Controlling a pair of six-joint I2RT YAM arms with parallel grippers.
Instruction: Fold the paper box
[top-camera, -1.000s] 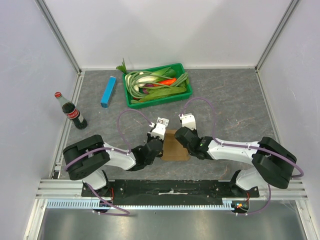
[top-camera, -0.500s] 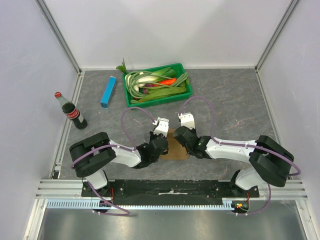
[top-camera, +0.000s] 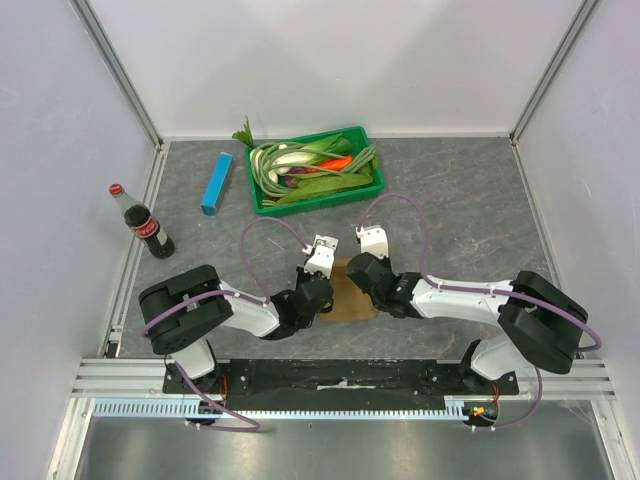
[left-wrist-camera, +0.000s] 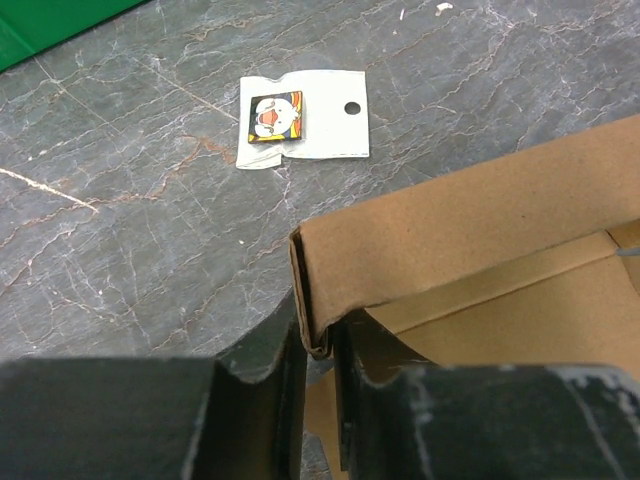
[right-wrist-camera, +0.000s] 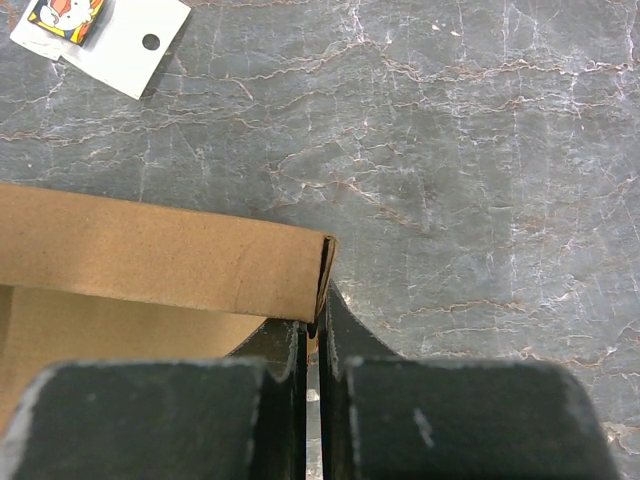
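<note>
Now, paper box (top-camera: 352, 292): brown cardboard, lying on the grey table nearer to the arm bases than the green tray (top-camera: 378, 172), well apart from it; its side walls are raised, the bottom panel is flat.
Left gripper (left-wrist-camera: 318, 340): pressed together on the doubled cardboard wall at the left end of the box, one finger on each face; this end is the one more under the tray's left half.
Right gripper (right-wrist-camera: 313, 335): fingers almost touching, pinching the thin end of the wall at the box's right corner, below the tray's right end.
White card (left-wrist-camera: 305, 115): small, with a cartoon sticker and a punched hole, flat on the table between the tray and the box.
Blue box (top-camera: 216, 183): slim, just left of the tray.
Cola bottle (top-camera: 147, 228): upright, further left of the tray and nearer.
Vegetables (top-camera: 310, 165): green stalks and one orange piece, inside the tray.
</note>
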